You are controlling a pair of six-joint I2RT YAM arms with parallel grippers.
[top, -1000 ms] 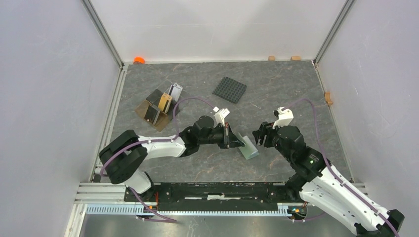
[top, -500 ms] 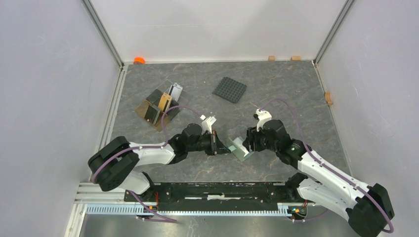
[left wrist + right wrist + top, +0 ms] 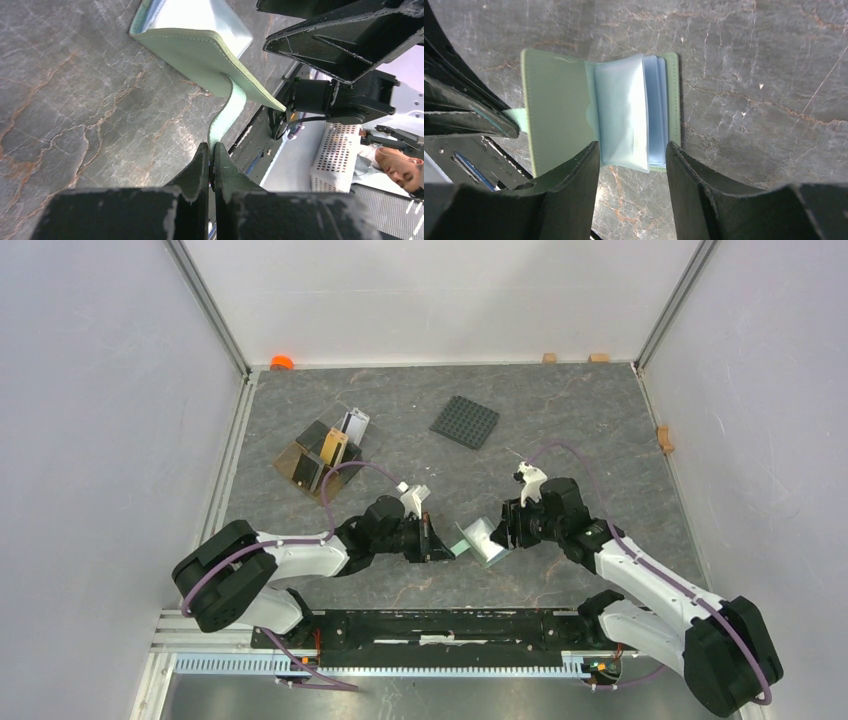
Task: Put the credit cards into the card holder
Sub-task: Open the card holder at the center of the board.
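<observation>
A lab test cell: white panel walls (image 3: 100,390), aluminium frame (image 3: 205,300), grey marbled table (image 3: 560,410).
</observation>
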